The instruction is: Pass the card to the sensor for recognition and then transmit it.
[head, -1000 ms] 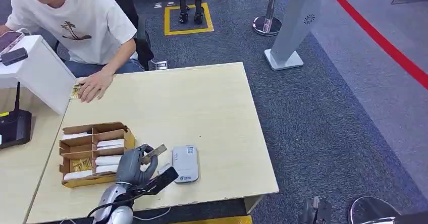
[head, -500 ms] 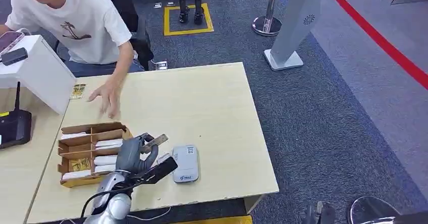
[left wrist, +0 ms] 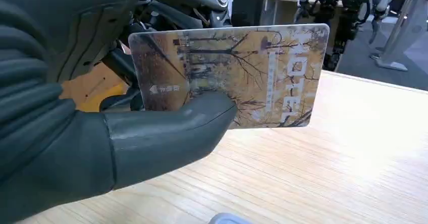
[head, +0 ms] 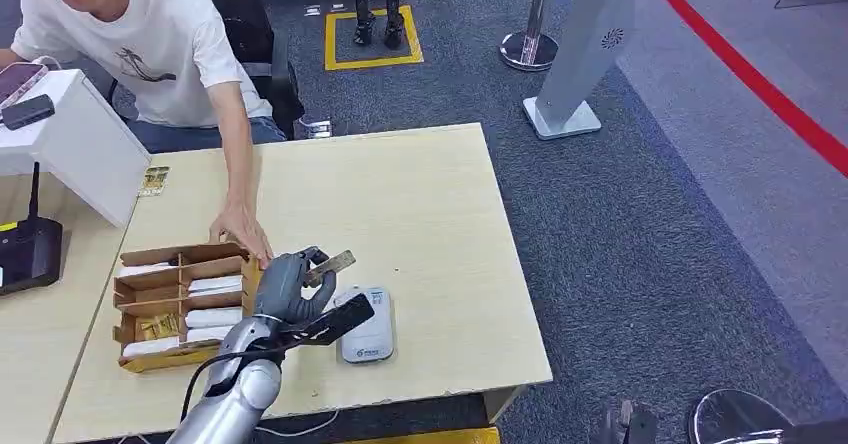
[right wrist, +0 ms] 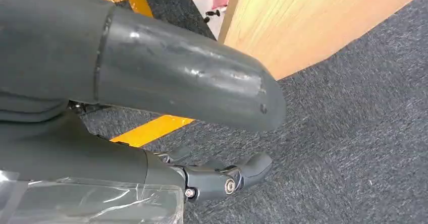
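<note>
The left hand [head: 290, 286] pinches the card [head: 331, 263] between its thick grey thumb and darker fingers, above the near part of the worktop [head: 420, 214]. In the left wrist view the card [left wrist: 237, 72] is a thin, glossy rectangle with rounded corners, printed with bare trees on a golden ground, and the smooth matte thumb [left wrist: 166, 128] presses across its face. Just near and right of the card, a flat white sensor [head: 370, 336] with rounded corners lies on the pale wood-grain worktop, partly crossed by the hand's black wrist part.

Left of the hand sits a shallow brown cardboard tray [head: 232, 256], divided into compartments holding white cards and one golden one. A person's hand [head: 240, 232] rests at the tray's far right corner; the person wears a white T-shirt. Another golden card [head: 153, 180] lies at the far left of the worktop, beside a white box [head: 70, 144].

The right hand [right wrist: 151, 82] hangs low over dark grey carpet beside the worktop's wooden edge, holding nothing, its smooth grey thumb well apart from the dark fingers.
</note>
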Robot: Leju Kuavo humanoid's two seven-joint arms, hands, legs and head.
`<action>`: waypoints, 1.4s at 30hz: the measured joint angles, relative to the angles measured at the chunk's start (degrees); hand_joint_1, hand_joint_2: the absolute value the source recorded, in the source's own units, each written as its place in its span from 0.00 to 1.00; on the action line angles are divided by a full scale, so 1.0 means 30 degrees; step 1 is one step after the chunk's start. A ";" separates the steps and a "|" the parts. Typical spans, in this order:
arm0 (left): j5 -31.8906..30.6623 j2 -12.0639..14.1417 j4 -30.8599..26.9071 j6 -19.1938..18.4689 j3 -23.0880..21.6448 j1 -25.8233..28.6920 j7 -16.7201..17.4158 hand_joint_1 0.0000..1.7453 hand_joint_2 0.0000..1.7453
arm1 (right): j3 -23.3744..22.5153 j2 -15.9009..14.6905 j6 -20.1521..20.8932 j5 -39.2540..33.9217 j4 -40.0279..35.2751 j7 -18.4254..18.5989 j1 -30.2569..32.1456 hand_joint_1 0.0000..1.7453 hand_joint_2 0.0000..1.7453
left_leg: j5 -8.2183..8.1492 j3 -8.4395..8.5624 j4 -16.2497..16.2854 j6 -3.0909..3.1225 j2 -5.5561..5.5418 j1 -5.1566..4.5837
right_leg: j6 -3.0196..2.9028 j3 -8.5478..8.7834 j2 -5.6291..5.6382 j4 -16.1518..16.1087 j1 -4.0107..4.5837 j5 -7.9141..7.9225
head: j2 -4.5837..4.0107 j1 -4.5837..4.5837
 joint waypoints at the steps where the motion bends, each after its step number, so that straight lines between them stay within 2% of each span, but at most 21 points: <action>1: 0.0000 -0.0015 0.0072 0.0057 -0.0007 -0.0022 -0.0029 1.00 1.00 | 0.0000 0.0000 -0.0052 0.0000 0.0022 0.0000 -0.0001 0.00 0.00 | 0.0000 0.0000 0.0000 0.0000 0.0000 0.0000 | 0.0000 0.0000 0.0000 0.0000 0.0000 0.0000 | 0.0000 0.0000; 28: 0.0226 0.0743 0.0517 -0.0327 -0.0466 -0.0199 0.0306 1.00 1.00 | 0.0000 0.0000 -0.0175 0.0000 0.0335 0.0015 -0.0098 0.00 0.00 | -0.0004 -0.0002 -0.0001 0.0005 -0.0001 0.0000 | 0.0001 -0.0005 0.0001 -0.0001 0.0000 -0.0003 | 0.0000 0.0000; 32: 0.0029 0.0553 0.0888 -0.0517 -0.0895 -0.1021 0.0284 1.00 1.00 | 0.0000 0.0007 -0.0175 0.0182 0.0408 0.0022 -0.0186 0.00 0.00 | -0.0002 -0.0003 0.0000 0.0005 -0.0004 -0.0001 | 0.0001 -0.0003 -0.0005 0.0000 0.0000 0.0000 | 0.0000 0.0000; 36: -0.0146 -0.0013 0.1637 -0.0758 -0.1543 -0.1940 0.0219 1.00 1.00 | 0.0000 0.0051 -0.0183 0.0270 0.0488 0.0029 -0.0319 0.00 0.00 | -0.0001 -0.0002 0.0003 0.0005 -0.0003 -0.0011 | 0.0001 0.0001 -0.0003 -0.0001 -0.0006 0.0003 | 0.0000 0.0000; 42: -0.0241 -0.0794 0.2731 -0.0874 -0.2469 -0.2249 -0.0043 1.00 1.00 | 0.0000 0.0117 -0.0183 0.0116 0.0678 0.0087 -0.0409 0.00 0.00 | -0.0007 -0.0003 0.0004 0.0009 0.0000 -0.0013 | 0.0003 -0.0001 -0.0001 -0.0003 -0.0011 -0.0001 | 0.0000 0.0000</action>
